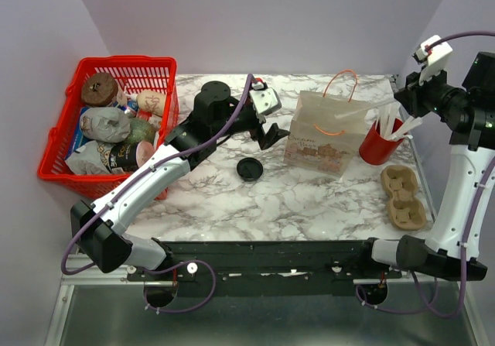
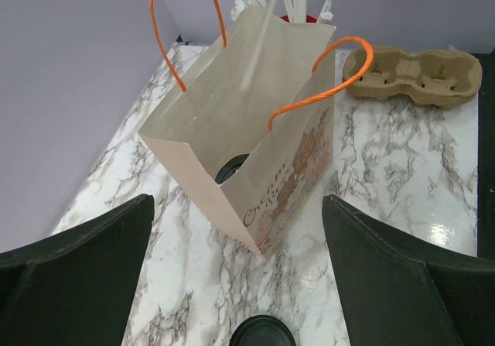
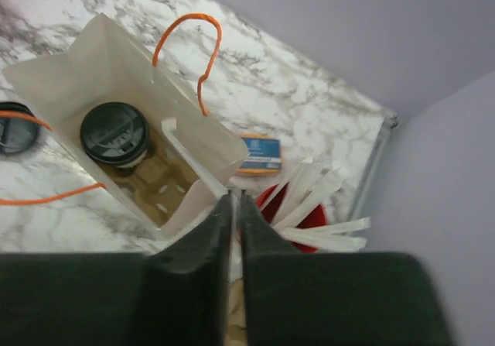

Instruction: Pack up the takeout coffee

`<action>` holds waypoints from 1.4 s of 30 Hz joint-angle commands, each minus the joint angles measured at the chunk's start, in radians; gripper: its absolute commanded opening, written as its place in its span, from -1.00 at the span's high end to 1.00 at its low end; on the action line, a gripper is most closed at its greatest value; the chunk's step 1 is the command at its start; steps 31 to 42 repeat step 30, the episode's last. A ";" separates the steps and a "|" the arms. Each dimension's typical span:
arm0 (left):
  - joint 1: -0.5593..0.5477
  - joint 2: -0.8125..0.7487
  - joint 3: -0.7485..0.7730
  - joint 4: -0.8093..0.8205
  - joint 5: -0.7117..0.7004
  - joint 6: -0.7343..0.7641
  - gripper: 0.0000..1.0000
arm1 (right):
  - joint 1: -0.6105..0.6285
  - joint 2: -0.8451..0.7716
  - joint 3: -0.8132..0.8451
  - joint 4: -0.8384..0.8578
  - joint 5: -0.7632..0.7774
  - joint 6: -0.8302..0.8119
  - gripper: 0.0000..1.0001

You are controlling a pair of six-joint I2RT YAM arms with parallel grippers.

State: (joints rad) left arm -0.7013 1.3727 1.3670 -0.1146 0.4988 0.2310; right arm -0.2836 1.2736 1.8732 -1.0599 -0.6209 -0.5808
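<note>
Top view: paper bag [image 1: 321,141] stands upright on the surface [image 1: 309,199]. The left end effector [image 1: 272,133] is just beside its left wall. The right end effector [image 1: 407,98] is off to its right, with a wrapped straw [image 1: 370,109] bridging to the bag mouth.

Left wrist: jaws wide, empty. The takeout coffee [image 2: 232,168] sits low inside the bag.

Right wrist: jaws closed to a slit on the straw; the coffee is lidded and upright.

Risk: the straw could drag on the bag wall and tip the bag, or the left arm could nudge it.

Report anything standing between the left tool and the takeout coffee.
The takeout coffee sits inside the paper bag, whose near wall stands between it and the left tool. A straw in the right tool slants into its mouth.
</note>
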 commanded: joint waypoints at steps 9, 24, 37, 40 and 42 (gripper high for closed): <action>0.002 -0.014 0.030 -0.014 -0.028 -0.005 -0.96 | -0.005 0.034 0.123 0.113 -0.034 0.196 -0.99; 0.215 0.110 0.282 -0.183 -0.368 -0.191 -0.97 | -0.002 -0.027 -0.079 0.400 0.302 0.565 -0.99; 0.266 0.146 0.356 -0.189 -0.407 -0.153 -0.97 | -0.002 0.004 -0.043 0.354 0.366 0.628 -0.99; 0.266 0.146 0.356 -0.189 -0.407 -0.153 -0.97 | -0.002 0.004 -0.043 0.354 0.366 0.628 -0.99; 0.266 0.146 0.356 -0.189 -0.407 -0.153 -0.97 | -0.002 0.004 -0.043 0.354 0.366 0.628 -0.99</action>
